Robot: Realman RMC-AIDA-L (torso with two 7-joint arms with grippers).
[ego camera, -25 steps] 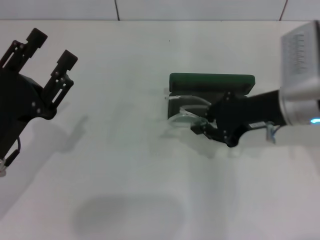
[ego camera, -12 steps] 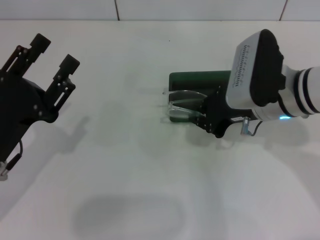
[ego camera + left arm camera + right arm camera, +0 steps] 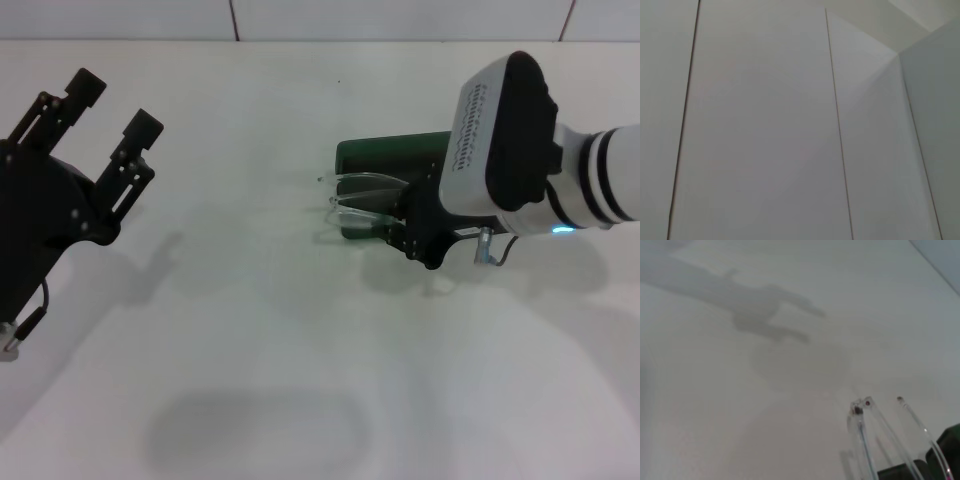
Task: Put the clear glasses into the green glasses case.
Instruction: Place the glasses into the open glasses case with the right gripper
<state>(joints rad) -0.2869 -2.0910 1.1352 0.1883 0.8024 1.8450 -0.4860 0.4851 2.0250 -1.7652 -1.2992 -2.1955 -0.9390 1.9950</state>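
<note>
One arm matters: my right gripper [image 3: 400, 228] pinches the clear glasses [image 3: 362, 198] lengthwise over the green glasses case [image 3: 385, 158], left gripper [image 3: 100, 110] spread, far off.

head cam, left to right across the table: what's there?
left gripper, open and raised → clear glasses, held over the left end of the green glasses case → right gripper → right arm's wrist housing.
</note>
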